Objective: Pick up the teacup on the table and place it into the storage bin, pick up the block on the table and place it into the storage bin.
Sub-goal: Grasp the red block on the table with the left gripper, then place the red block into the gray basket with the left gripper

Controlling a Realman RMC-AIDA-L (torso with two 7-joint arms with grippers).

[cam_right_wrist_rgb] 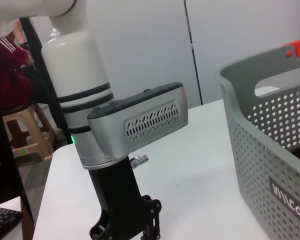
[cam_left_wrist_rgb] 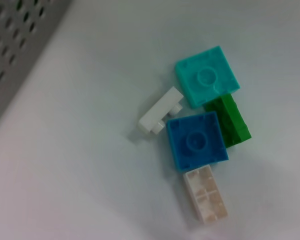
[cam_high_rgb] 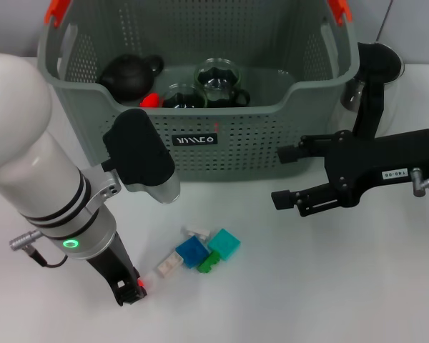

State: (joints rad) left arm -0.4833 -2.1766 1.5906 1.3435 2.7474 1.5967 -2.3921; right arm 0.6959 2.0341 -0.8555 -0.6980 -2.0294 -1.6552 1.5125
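A white desk (cam_high_rgb: 329, 286) carries the grey-green storage bin (cam_high_rgb: 257, 143) at its far side. Inside the bin sit a dark teapot (cam_high_rgb: 129, 75), two glass teacups (cam_high_rgb: 218, 78) and a small red piece (cam_high_rgb: 150, 100). Near the desk's front edge lies a cluster of blocks: a blue block (cam_left_wrist_rgb: 196, 141), a teal one (cam_left_wrist_rgb: 207, 76), a green one (cam_left_wrist_rgb: 230, 120) and two white ones (cam_left_wrist_rgb: 206, 195). The left pincer (cam_high_rgb: 131, 289) hangs just beside this cluster, low over the desk; whether it is parted or closed I cannot tell. The right pincer (cam_high_rgb: 282, 175) hovers in front of the bin's right end, fingers spread and empty.
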